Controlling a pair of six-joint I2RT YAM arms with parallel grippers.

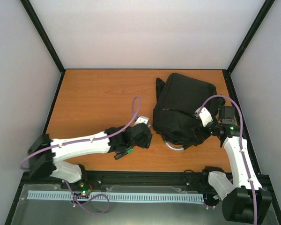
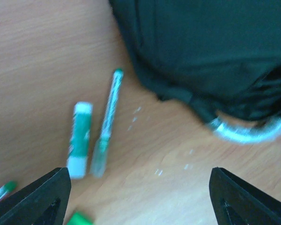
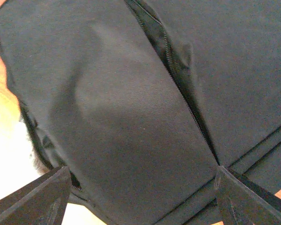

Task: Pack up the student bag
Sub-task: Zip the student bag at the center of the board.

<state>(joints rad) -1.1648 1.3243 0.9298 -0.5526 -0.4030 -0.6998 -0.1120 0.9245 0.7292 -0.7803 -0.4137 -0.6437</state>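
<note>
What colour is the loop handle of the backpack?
The loop handle is light grey; best seen in the left wrist view.

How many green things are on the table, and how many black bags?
Green things: 4 (green-and-white stick, pen, pen tip at the edge, green bit at the edge)
Black bags: 1 (student bag)
Total: 5
</note>
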